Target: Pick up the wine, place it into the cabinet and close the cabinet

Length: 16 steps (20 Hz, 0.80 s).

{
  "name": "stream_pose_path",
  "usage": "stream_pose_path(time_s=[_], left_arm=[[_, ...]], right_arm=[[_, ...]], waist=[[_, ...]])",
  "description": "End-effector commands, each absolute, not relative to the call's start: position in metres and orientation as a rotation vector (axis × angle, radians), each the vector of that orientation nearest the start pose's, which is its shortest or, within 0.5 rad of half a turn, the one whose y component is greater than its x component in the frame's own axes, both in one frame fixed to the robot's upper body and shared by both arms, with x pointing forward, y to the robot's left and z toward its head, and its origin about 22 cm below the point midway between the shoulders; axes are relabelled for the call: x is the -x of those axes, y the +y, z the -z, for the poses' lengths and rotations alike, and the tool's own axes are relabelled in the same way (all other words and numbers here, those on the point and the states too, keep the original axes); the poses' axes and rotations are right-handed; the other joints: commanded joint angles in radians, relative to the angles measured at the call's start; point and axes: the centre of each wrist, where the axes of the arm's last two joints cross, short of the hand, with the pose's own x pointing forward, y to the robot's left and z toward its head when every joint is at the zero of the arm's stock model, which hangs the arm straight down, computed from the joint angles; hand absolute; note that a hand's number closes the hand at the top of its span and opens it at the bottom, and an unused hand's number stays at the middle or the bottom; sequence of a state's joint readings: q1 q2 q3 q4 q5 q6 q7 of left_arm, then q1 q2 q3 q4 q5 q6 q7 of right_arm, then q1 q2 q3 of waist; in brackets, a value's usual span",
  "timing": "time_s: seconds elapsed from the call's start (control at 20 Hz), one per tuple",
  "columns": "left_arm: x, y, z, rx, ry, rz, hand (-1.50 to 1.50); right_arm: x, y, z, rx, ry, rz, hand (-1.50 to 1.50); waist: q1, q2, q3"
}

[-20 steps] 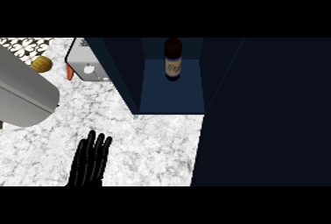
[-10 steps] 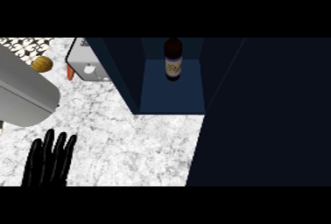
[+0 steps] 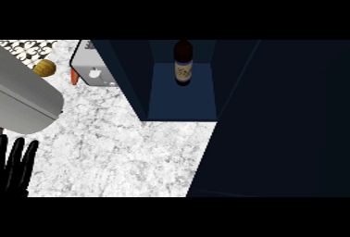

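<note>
The wine bottle (image 3: 182,62), dark with a pale label, stands upright inside the dark blue cabinet (image 3: 181,99), at the back of its floor. The cabinet's front is open toward me. A broad dark panel (image 3: 280,125), seemingly the cabinet's door, fills the right side of the view. My left hand (image 3: 16,167) shows at the lower left edge over the marble counter (image 3: 123,152), fingers straight and pointing up, holding nothing and well away from the bottle. My right hand does not show.
A large grey rounded body (image 3: 24,99) lies across the upper left. Behind it are a brown round item (image 3: 45,67), an orange item (image 3: 74,76) and a white box (image 3: 96,69) against the cabinet's left wall.
My left hand has slid leftward across the counter, from near the middle to the view's left edge. The bottle and the cabinet's body have not moved, but its door has swung a little to the left, toward closing.
</note>
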State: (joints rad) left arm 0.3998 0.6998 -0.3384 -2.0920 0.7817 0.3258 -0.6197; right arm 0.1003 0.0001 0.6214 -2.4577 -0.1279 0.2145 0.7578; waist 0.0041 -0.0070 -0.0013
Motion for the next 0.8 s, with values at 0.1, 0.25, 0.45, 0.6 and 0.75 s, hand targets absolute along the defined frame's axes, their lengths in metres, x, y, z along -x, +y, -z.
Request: stream_pose_path(time_s=[0.1,0.25,0.45,0.6,0.75], left_arm=[[-0.139,0.295,-0.082,0.150,-1.964,-0.162,-1.50],[-0.135,0.309,-0.072,0.149,-1.959,-0.167,-1.50],[-0.142,0.328,-0.086,0.173,-1.955,-0.158,-1.50],[-0.141,0.323,-0.090,0.187,-1.958,-0.147,-1.50],[-0.139,0.332,-0.094,0.202,-1.933,-0.167,-1.50]], right_arm=[[-0.090,-0.124,-0.198,-0.742,-1.642,-0.697,1.50],[-0.077,-0.109,-0.190,-0.774,-1.611,-0.664,1.50],[-0.083,-0.100,-0.191,-0.766,-1.615,-0.650,1.50],[-0.085,-0.087,-0.192,-0.722,-1.649,-0.634,1.50],[-0.084,-0.076,-0.191,-0.693,-1.681,-0.636,1.50]], waist=[[-0.003,0.001,0.000],[-0.008,-0.004,-0.001],[0.003,-0.003,-0.002],[0.005,-0.002,-0.002],[0.009,-0.004,-0.002]])
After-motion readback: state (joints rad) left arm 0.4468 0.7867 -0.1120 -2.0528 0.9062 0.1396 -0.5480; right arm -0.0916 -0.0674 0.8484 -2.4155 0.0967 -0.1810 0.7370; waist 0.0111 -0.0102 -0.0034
